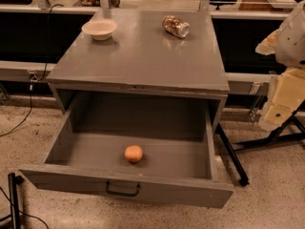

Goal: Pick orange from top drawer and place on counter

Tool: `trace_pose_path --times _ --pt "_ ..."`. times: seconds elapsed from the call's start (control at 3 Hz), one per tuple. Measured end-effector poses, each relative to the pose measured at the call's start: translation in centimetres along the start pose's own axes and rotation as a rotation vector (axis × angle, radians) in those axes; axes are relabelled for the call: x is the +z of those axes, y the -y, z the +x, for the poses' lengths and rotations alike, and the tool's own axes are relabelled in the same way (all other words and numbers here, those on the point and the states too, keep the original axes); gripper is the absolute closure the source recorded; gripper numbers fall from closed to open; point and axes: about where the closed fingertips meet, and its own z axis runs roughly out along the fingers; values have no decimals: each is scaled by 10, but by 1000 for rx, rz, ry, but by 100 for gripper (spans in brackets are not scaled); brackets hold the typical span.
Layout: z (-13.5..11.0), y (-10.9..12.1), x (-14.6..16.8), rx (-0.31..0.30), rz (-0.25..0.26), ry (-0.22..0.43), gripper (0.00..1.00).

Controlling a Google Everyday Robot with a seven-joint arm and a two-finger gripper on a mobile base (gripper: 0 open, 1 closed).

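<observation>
smooth round orange (133,153) in grey metal drawer (66,179); cream pincer (282,101) far right.

Orange (133,153) in top drawer (157,191), bowl (99,29) and can (175,26) on counter (138,56), jaws far right.

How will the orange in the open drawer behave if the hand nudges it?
Round and alone on the flat floor of the top drawer, the orange will likely roll if nudged. Its smooth skin may slip, though it looks firm. The hand hangs at the right, outside the drawer.
</observation>
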Motion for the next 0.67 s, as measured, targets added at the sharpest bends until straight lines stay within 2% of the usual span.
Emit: trace_pose_path --times 0.33,0.67 --pt "0 0 0 0 0 0 0" --pt "-22 5 11 -1 -1 70 0"
